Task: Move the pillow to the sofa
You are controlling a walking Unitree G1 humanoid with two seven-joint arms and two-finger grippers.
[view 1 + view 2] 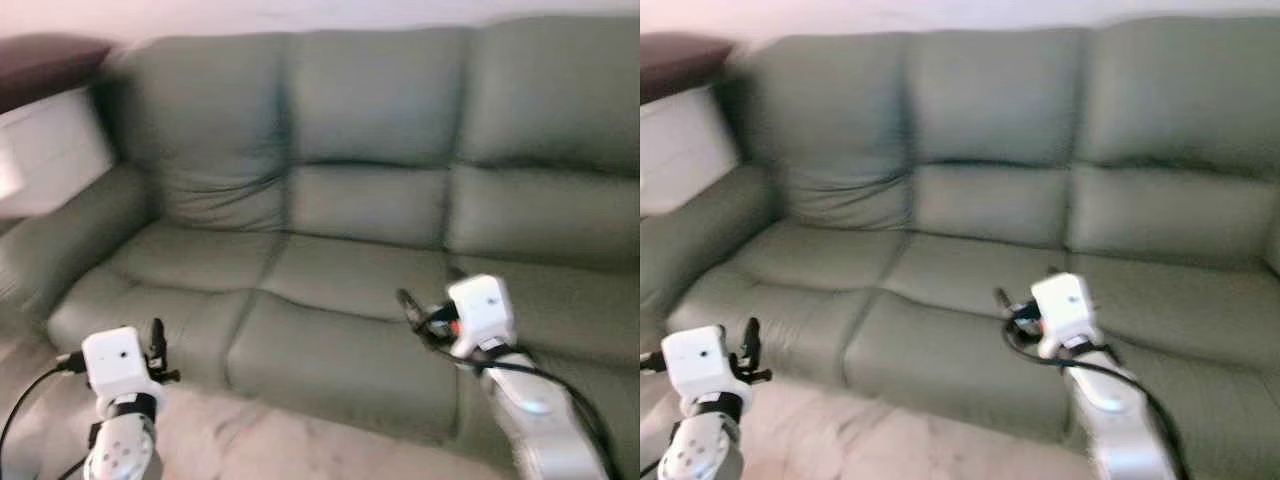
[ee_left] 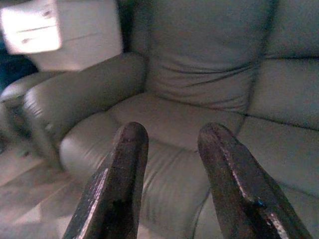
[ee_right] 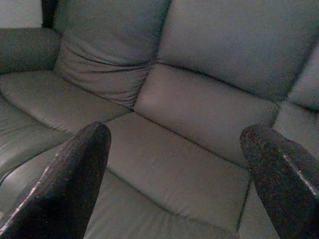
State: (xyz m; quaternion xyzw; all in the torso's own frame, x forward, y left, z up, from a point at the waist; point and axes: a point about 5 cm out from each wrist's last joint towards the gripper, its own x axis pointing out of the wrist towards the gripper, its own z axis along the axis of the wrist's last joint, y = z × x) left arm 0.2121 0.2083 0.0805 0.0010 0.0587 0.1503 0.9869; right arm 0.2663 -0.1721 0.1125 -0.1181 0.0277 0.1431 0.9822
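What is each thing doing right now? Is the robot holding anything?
Grey-green leather three-seat sofa: seat cushions bare, left back cushion creased.
Left gripper: jaws open, holding nothing, by the sofa's left front edge.
Right gripper: jaws wide open, holding nothing, over the middle seat.
White cabinet with dark top: standing beside the sofa's left armrest, blurred.

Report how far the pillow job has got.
Done: the robot faces the green sofa. In hand: nothing; the left gripper and right gripper are both open and hold nothing, the right one out over the seat. Left: a pillow still has to be found, picked up and placed.
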